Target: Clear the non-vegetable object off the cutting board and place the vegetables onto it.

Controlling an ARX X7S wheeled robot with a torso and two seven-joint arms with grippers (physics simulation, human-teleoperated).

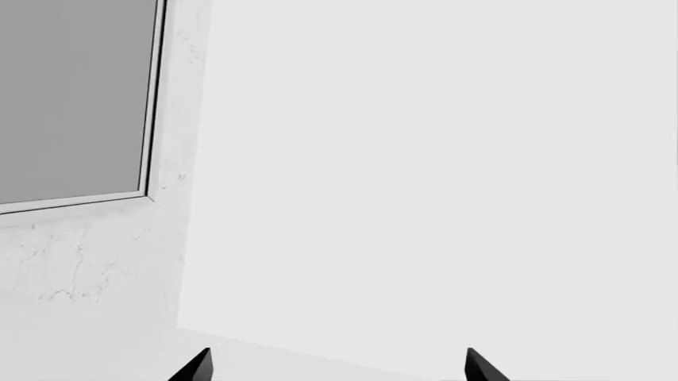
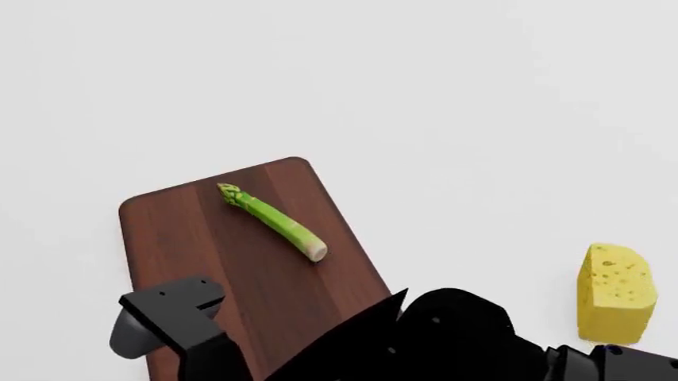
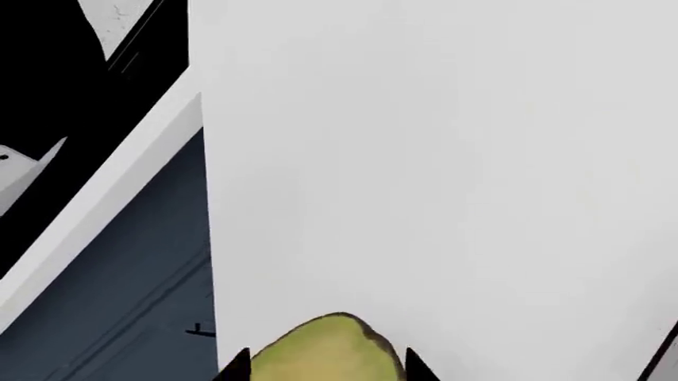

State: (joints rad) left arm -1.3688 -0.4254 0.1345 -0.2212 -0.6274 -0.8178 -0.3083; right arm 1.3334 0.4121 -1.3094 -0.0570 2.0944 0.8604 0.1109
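White table (image 2: 456, 95) with cutting board (image 2: 202, 238) and, well apart, cheese wedge (image 2: 617, 292).

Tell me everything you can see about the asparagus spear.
The asparagus spear is green, with a darker budded tip and a pale, flat cut end. It looks whole and fresh. It lies flat and diagonal on the dark brown cutting board, tip toward the far left corner. Only the board touches it; both arms are apart from it.
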